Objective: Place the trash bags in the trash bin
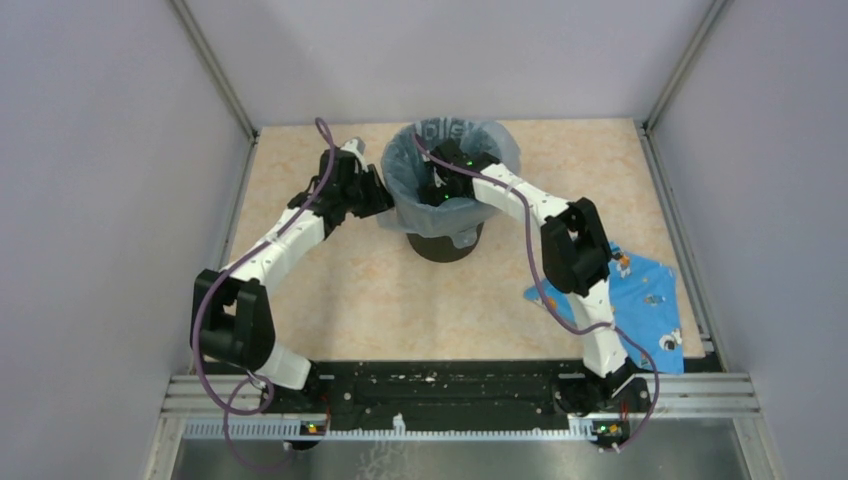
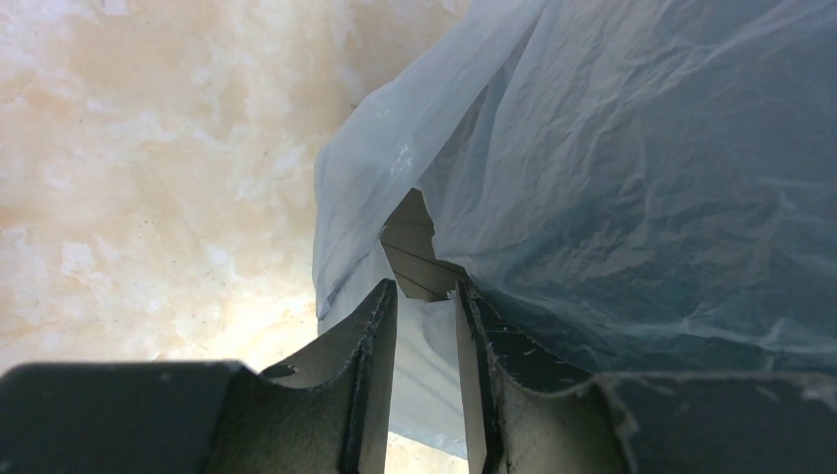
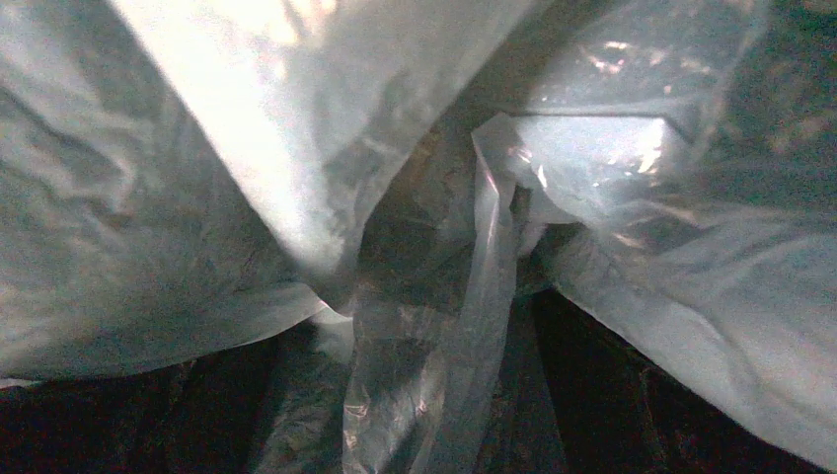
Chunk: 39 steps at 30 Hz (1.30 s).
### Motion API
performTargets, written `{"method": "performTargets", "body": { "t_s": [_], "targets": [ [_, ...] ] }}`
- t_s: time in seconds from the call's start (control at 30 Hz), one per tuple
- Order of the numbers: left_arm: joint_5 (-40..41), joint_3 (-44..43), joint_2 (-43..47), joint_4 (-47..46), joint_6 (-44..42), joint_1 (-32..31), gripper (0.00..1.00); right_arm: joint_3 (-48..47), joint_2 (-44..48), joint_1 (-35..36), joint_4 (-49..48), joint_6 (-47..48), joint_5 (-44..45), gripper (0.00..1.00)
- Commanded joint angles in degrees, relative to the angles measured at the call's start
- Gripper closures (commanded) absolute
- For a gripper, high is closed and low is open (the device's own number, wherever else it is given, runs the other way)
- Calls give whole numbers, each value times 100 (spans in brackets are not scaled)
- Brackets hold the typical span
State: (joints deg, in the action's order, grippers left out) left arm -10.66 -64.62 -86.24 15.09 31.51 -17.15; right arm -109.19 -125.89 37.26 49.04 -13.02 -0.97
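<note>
The black trash bin (image 1: pixel 446 246) stands at the back middle of the table. The pale grey-blue trash bag (image 1: pixel 492 136) lines it and drapes over its rim. My left gripper (image 1: pixel 378 198) is against the bin's left side. In the left wrist view its jaws (image 2: pixel 426 291) stand a narrow gap apart with the bag's hanging film (image 2: pixel 642 148) running between them. My right gripper (image 1: pixel 440 190) reaches down inside the bin. In the right wrist view it (image 3: pixel 434 405) is open, with a twisted strand of bag film (image 3: pixel 484 296) between the dark fingers. The bin's floor is hidden.
A blue sheet with white marks (image 1: pixel 652 300) lies on the table at the right, partly under the right arm. Grey walls close in the left, back and right sides. A metal rail (image 1: pixel 450 385) runs along the front edge.
</note>
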Motion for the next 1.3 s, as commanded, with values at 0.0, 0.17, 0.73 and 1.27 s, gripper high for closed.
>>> {"method": "performTargets", "body": {
  "t_s": [0.0,0.17,0.73,1.27],
  "targets": [
    [-8,-255,204,-13,-88,32,65,-118,-77,-58,95,54,-35,3],
    [40,-334,310,32,-130,27,64,-170,-195,-55,147,45,-52,3],
    [-101,-562,456,93,-230,45,64,100,-365,-34,35,-127,-49,4],
    [-305,-465,528,84,-268,114,64,55,-218,97,118,-353,293,4]
  ]
}}
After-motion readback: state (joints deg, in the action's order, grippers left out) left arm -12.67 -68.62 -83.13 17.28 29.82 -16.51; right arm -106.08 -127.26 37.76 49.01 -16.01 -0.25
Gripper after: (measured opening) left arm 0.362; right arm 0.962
